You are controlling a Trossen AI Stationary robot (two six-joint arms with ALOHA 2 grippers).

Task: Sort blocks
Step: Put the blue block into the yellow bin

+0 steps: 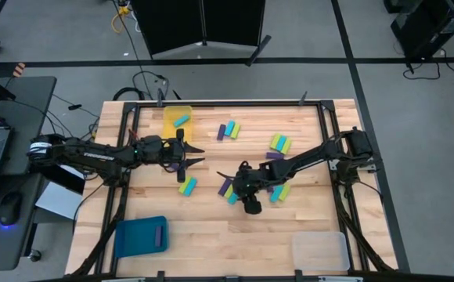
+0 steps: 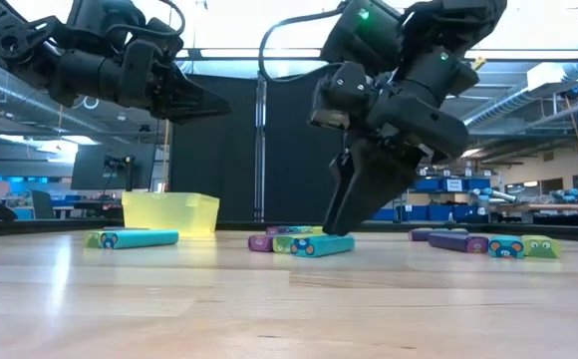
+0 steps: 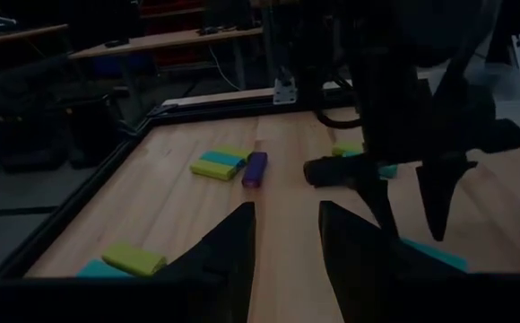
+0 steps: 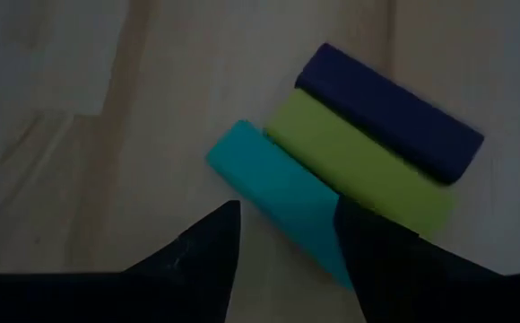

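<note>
Three blocks lie side by side on the table's middle: cyan (image 4: 273,188), yellow-green (image 4: 359,170) and purple (image 4: 390,112). My right gripper (image 4: 287,242) slants down over them, open, with one finger on either side of the cyan block's near end (image 2: 321,245); whether a finger touches, I cannot tell. My left gripper (image 1: 194,155) hangs open above the table, left of centre, with nothing between its fingers (image 3: 242,242). More blocks lie in small groups (image 1: 188,186) (image 1: 228,130) (image 1: 279,143) (image 1: 279,192).
A yellow tray (image 1: 169,125) with a cyan block stands at the far left. A blue tray (image 1: 133,239) with a purple block sits at the near left, a clear tray (image 1: 319,251) at the near right. Bare wood lies between the two near trays.
</note>
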